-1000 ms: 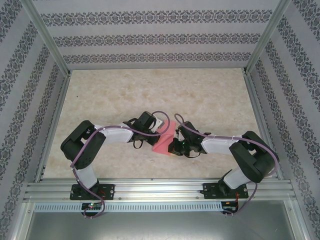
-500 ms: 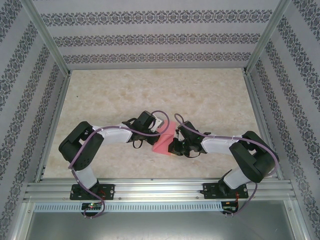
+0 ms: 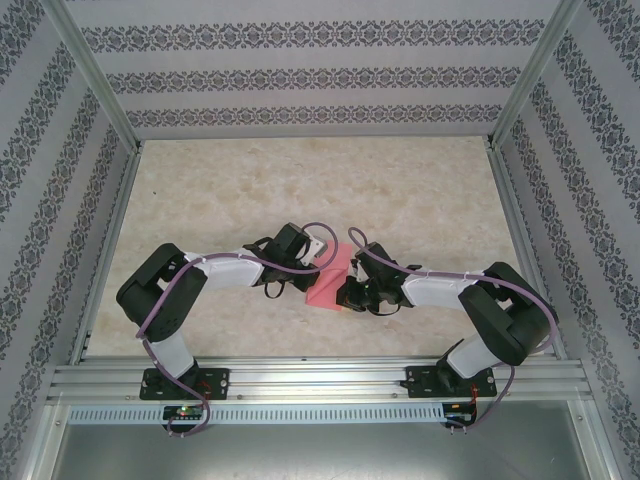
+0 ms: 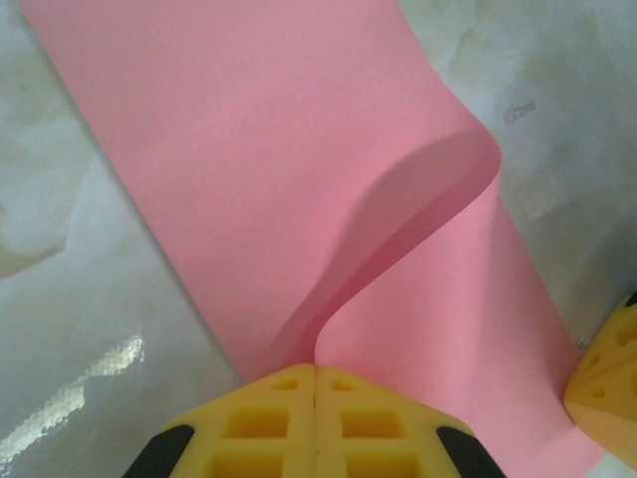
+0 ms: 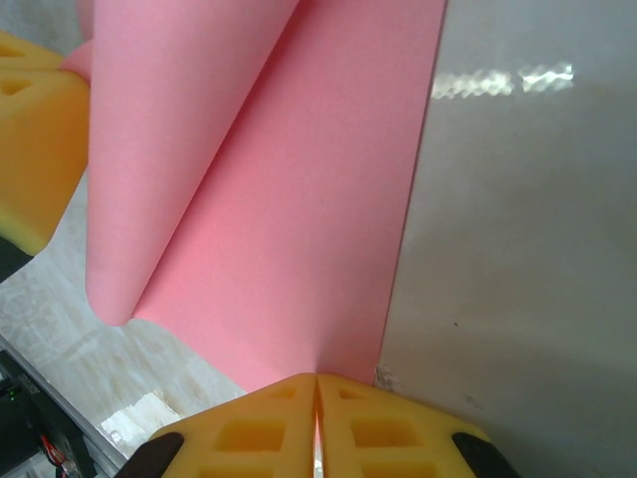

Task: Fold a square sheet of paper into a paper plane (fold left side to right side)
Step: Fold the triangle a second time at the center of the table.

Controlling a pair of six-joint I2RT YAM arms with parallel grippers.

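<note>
My left gripper and my right gripper meet over the sheet of paper, which lies on the table a little toward 6 o'clock from the table's middle. In the top view, the left gripper stands at 9 o'clock of the sheet and the right gripper at 4 o'clock. Both arms reach inward from opposite sides. In the left wrist view, my left gripper has its yellow pads pressed together, with one layer of the paper pinched between them. From that pinch the layer rises and curls over toward 2 o'clock, ending in a rounded, uncreased bend above a lower layer that lies flat on the table. A yellow pad of the right gripper sits at 4 o'clock, touching the sheet's edge. In the right wrist view, my right gripper is slightly open, its pads at the near corner of the paper. The curled layer hangs at 10 o'clock, beside a yellow pad of the left gripper.
</note>
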